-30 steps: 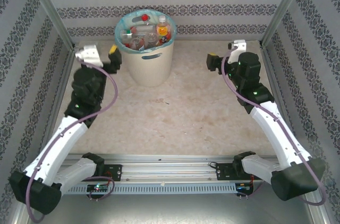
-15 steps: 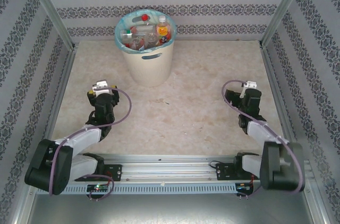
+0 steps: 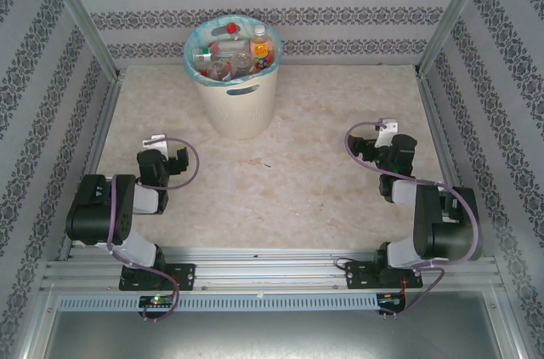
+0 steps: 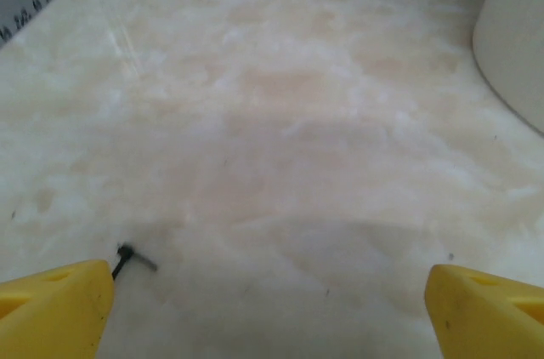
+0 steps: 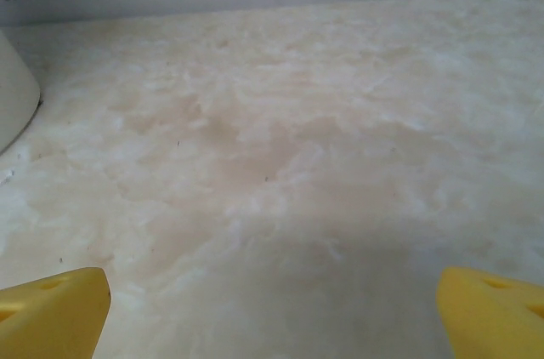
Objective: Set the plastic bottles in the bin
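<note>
Short of bin [image 3: 244, 114], both arms [image 3: 104, 213] folded.

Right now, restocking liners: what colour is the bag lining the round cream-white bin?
Light blue plastic bag, lining the round cream-white plastic bin; best in top external view.

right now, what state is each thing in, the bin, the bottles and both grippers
round cream-white plastic bin with a light blue bag liner: upright, bottles inside
small plastic bottles: piled inside the bin, some upright, some lying
left gripper: open, holding nothing
right gripper: open, holding nothing
</note>
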